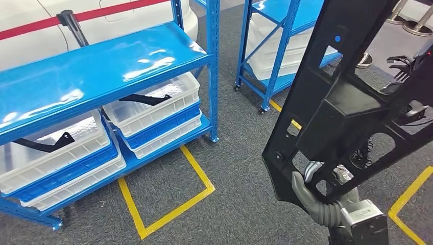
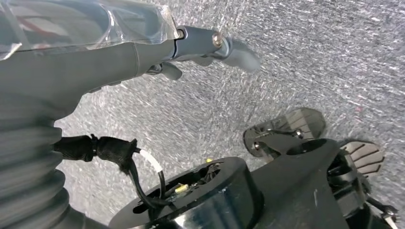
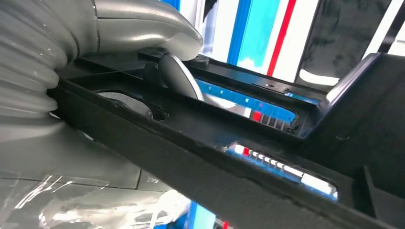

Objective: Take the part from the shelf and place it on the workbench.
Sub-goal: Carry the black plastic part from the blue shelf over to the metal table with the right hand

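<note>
A large black plastic part (image 1: 341, 102) with several cut-outs stands tilted in the right of the head view, lifted off the floor. My right hand (image 1: 312, 194) grips its lower edge from beneath, grey fingers hooked through an opening. In the right wrist view the part (image 3: 248, 157) runs across the frame, with the thumb (image 3: 143, 28) on one side of its rim and a dark finger (image 3: 179, 76) on the other. My left hand (image 2: 210, 47) hangs over grey carpet and holds nothing, thumb stretched out.
A blue shelf (image 1: 102, 66) at left carries white bins (image 1: 153, 109) with thin black parts (image 1: 145, 98) on top. A second blue shelf (image 1: 278, 51) stands behind. Yellow tape (image 1: 168, 214) marks squares on the grey carpet. Another robot is at far right.
</note>
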Robot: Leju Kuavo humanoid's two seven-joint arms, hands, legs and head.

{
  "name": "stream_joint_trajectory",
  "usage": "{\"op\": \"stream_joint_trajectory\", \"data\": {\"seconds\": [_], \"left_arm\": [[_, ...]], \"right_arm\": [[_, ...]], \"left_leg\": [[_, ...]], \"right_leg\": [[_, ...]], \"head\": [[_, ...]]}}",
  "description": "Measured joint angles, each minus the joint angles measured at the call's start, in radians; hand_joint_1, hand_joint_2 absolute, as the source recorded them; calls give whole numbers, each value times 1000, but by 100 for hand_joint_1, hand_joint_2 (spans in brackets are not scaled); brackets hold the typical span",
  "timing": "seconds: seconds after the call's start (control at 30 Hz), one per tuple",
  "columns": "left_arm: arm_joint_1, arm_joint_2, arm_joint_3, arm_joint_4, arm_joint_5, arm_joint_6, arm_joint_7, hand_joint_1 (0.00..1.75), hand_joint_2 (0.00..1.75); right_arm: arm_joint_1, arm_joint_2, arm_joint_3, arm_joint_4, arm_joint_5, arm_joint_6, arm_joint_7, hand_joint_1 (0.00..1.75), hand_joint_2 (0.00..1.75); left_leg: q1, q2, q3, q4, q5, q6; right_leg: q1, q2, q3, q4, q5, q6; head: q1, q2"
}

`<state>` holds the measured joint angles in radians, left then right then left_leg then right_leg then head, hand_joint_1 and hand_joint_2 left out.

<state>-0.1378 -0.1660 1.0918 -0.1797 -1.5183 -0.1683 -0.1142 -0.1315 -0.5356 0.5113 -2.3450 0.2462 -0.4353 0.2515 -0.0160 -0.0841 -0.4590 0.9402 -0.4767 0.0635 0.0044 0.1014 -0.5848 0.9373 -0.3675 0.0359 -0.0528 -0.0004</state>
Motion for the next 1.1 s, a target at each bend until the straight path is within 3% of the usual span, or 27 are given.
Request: {"op": "stream_joint_trajectory", "data": {"seconds": [0.07,0.13,0.2,0.23,0.27,0.3,0.33,0.37,0.43,0.5,0.57,0.63,0.7,0.77,0.8,0.83,0.87,0.93,1.0,1.07,1.1], "left_arm": [[-2,-1,0,0,0,-5,0,0,175],[-2,-1,0,0,0,-7,1,0,175],[-1,0,0,0,0,-7,3,0,175],[0,1,0,0,0,-7,3,0,175],[1,1,0,0,0,-7,4,0,175],[1,2,0,0,0,-8,4,0,175],[1,2,0,0,0,-8,4,0,175],[1,2,0,0,0,-8,3,0,175],[1,2,0,0,1,-8,-3,0,175],[1,2,1,0,1,-8,-10,0,175],[0,2,2,0,1,-7,-16,0,175],[0,1,5,0,2,-7,-23,0,175],[-3,0,10,0,2,-8,-32,0,175],[-10,0,14,0,2,-8,-38,0,175],[-12,0,16,0,2,-9,-38,0,175],[-13,0,16,0,3,-9,-38,0,175],[-11,-1,17,0,3,-9,-37,0,175],[-3,-1,17,0,3,-9,-36,0,175],[2,-3,18,0,4,-9,-36,0,175],[1,-5,19,0,4,-9,-36,0,175],[0,-7,20,0,4,-9,-36,0,175]], "right_arm": [[6,-5,-2,-6,3,-3,0,175,175],[8,-10,-4,-12,4,-5,-1,175,175],[10,-13,-5,-15,4,-8,-4,175,175],[12,-15,-5,-15,1,-9,-7,175,175],[15,-16,-5,-15,-2,-10,-12,175,175],[17,-16,-5,-15,-6,-10,-17,175,175],[18,-16,-5,-15,-11,-11,-21,175,175],[18,-17,-6,-15,-14,-11,-25,175,175],[15,-20,-10,-15,-19,-11,-28,175,175],[12,-23,-15,-16,-22,-10,-29,175,175],[11,-26,-19,-18,-26,-9,-29,175,175],[9,-29,-22,-21,-28,-8,-28,175,175],[6,-31,-25,-21,-29,-6,-26,175,175],[5,-32,-28,-21,-33,-4,-22,175,175],[4,-32,-28,-21,-35,-2,-19,175,175],[3,-32,-29,-21,-36,1,-16,175,175],[1,-33,-29,-21,-37,4,-13,175,175],[-5,-33,-30,-21,-38,10,-8,175,175],[-10,-35,-32,-23,-38,14,-3,175,175],[-9,-41,-34,-27,-38,16,1,175,175],[-8,-44,-36,-29,-38,16,2,175,175]], "left_leg": [[-2,25,-4,-4,6,10],[0,53,-6,-8,14,23],[-3,80,-9,-8,18,29],[-4,94,-11,-8,18,30],[-5,109,-13,-8,18,30],[-6,123,-14,-8,18,30],[-7,137,-14,-8,18,30],[-8,150,-13,-8,17,29],[-13,173,-11,-7,14,25],[-19,194,-12,-6,9,19],[-20,209,-11,-3,5,11],[-16,172,-25,38,-25,-2],[-7,112,-77,159,-91,-15],[0,95,-132,288,-142,-23],[3,93,-138,309,-140,-27],[6,92,-126,288,-120,-29],[10,83,-98,228,-82,-31],[19,31,-38,85,-16,-32],[21,-9,-16,15,6,-27],[16,7,-19,8,8,-14],[15,20,-19,4,13,-7]], "right_leg": [[-5,15,-11,3,6,10],[-5,-21,-36,53,-27,21],[-5,-73,-90,184,-100,31],[-7,-84,-120,257,-131,35],[-10,-90,-139,308,-148,38],[-11,-93,-139,320,-146,39],[-12,-98,-115,284,-126,38],[-12,-108,-73,214,-96,35],[-4,-151,10,64,-51,23],[5,-171,36,7,-43,9],[3,-147,32,4,-37,-3],[-4,-126,30,-2,-30,-14],[-8,-109,25,-4,-24,-22],[-9,-87,19,-3,-20,-23],[-10,-73,18,-3,-18,-22],[-11,-59,17,-2,-16,-19],[-13,-44,17,-1,-14,-17],[-15,-16,11,3,-9,-9],[-17,9,-5,6,-1,4],[-23,31,-18,4,9,20],[-24,23,-24,10,7,24]], "head": [[0,0],[1,0],[3,0],[3,0],[3,0],[3,0],[3,0],[3,0],[3,0],[2,0],[3,0],[2,0],[0,0],[0,0],[0,0],[0,0],[0,0],[0,0],[1,0],[1,0],[1,0]]}}
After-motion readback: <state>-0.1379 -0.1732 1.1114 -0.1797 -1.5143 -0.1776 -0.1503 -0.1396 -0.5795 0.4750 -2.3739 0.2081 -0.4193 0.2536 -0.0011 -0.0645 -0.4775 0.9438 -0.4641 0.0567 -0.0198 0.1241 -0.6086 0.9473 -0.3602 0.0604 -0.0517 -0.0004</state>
